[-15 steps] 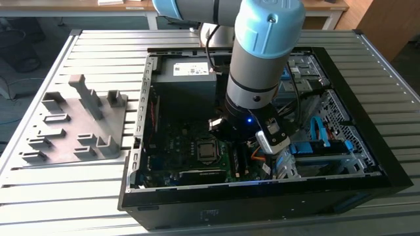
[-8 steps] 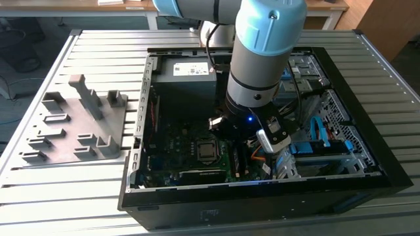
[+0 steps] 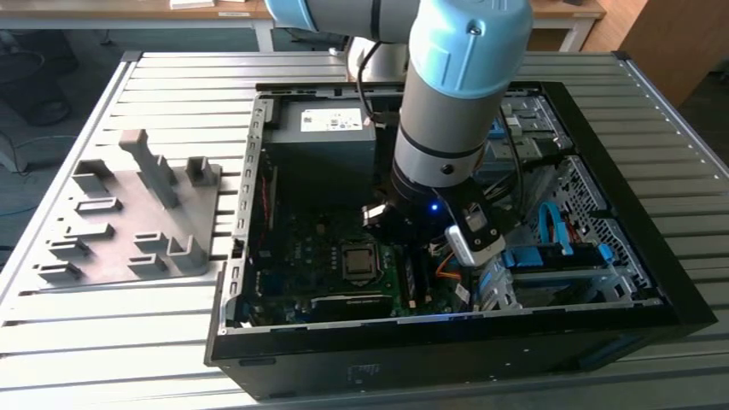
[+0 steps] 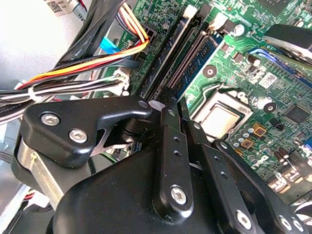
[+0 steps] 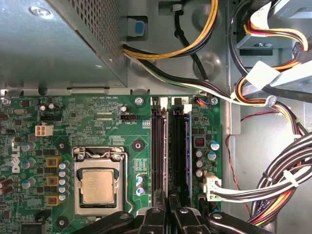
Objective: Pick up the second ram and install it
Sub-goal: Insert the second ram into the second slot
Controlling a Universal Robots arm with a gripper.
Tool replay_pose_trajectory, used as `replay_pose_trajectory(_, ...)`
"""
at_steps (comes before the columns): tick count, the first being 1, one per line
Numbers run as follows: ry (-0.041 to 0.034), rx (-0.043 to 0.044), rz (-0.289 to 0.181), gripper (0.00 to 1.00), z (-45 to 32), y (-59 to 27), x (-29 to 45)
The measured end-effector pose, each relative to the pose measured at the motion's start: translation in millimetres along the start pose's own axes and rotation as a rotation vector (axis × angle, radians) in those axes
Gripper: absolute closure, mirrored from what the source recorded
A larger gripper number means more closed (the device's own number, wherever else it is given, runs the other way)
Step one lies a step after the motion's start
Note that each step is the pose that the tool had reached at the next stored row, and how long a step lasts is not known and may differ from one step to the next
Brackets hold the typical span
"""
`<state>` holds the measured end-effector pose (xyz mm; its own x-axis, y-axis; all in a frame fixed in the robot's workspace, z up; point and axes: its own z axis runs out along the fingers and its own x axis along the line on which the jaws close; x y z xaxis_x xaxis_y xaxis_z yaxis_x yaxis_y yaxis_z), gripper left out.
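Over the far end of the two long black memory slots (image 5: 161, 146) my gripper (image 5: 169, 204) hangs inside the open computer case, fingers drawn together. In the second wrist view the gripper (image 4: 171, 105) tapers down to a white slot latch (image 4: 155, 104). A thin stick with a blue edge, the second ram (image 5: 187, 151), stands upright in the slot beside the fingertips, and its blue edge (image 4: 197, 73) runs along that slot. Whether anything is pinched between the fingers is hidden. My arm (image 3: 456, 128) reaches down into the case over the motherboard.
The black case (image 3: 456, 346) lies open on a slatted metal table. A grey slotted holder block (image 3: 137, 213) sits at the exterior view's left. The filled processor socket (image 5: 97, 185) lies beside the slots. Cable bundles (image 5: 273, 195) and the metal power supply (image 3: 324, 137) crowd the area.
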<state>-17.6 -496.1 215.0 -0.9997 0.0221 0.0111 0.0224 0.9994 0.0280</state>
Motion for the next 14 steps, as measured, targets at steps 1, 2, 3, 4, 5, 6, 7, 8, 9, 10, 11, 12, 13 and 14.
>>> replay_pose_trajectory(1,0.0005,0.0000,-0.001,0.86,0.4,0.0,-0.1)
replay_pose_trajectory(2,0.0010,0.0000,-0.001,0.86,0.9,0.0,-0.2)
replay_pose_trajectory(3,0.0013,0.0000,-0.002,0.86,1.2,0.0,-0.2)
replay_pose_trajectory(4,0.0014,0.0002,-0.002,0.86,1.4,0.0,-0.2)
replay_pose_trajectory(5,0.0015,0.0003,-0.002,0.86,1.4,0.0,-0.2)
replay_pose_trajectory(6,0.0015,0.0002,-0.002,0.86,1.4,0.0,-0.2)
replay_pose_trajectory(7,0.0015,0.0001,-0.002,0.86,1.5,0.0,-0.2)
replay_pose_trajectory(8,0.0014,0.0000,-0.002,0.86,1.6,0.0,-0.2)
replay_pose_trajectory(9,0.0014,0.0000,-0.002,0.86,1.5,0.0,-0.2)
replay_pose_trajectory(10,0.0013,-0.0003,-0.002,0.86,1.1,0.0,-0.2)
replay_pose_trajectory(11,0.0011,-0.0004,-0.002,0.86,-0.2,0.1,-0.2)
replay_pose_trajectory(12,0.0007,-0.0001,-0.003,0.86,-1.6,0.1,-0.2)
replay_pose_trajectory(13,0.0005,-0.0001,-0.003,0.86,-2.5,0.1,-0.2)
replay_pose_trajectory(14,0.0004,-0.0002,-0.003,0.86,-2.6,0.2,-0.2)
